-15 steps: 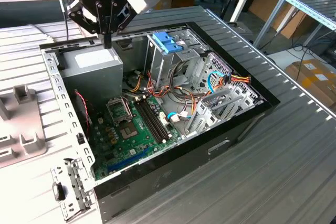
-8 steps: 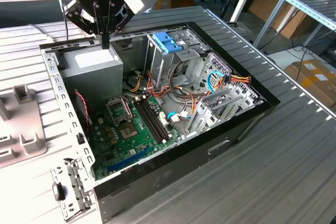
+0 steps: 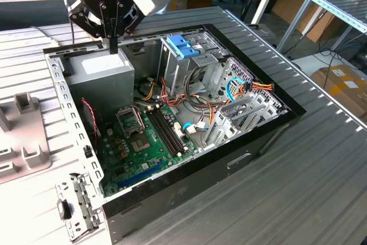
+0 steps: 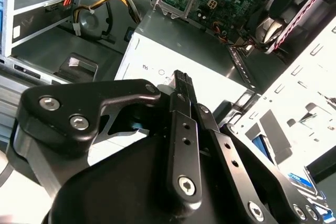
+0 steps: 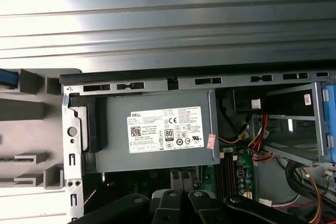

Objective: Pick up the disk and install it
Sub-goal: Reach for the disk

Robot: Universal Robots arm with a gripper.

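The claw (image 3: 113, 45) is being held pinched shut and empty just above the power supply (image 3: 102, 68) inside the open computer case (image 3: 189, 167). The disk (image 5: 7, 78) is being kept in a grey holder (image 5: 31, 103) outside the case, apart from the power supply.

Printed label (image 5: 165, 129) on power supply (image 5: 116, 150)

The exterior view looks obliquely down over the whole open computer case (image 3: 200, 185), the first wrist view faces straight down from above, and the second wrist view peers closely past the end effector (image 4: 182, 77), all sharing the power supply (image 3: 106, 73).
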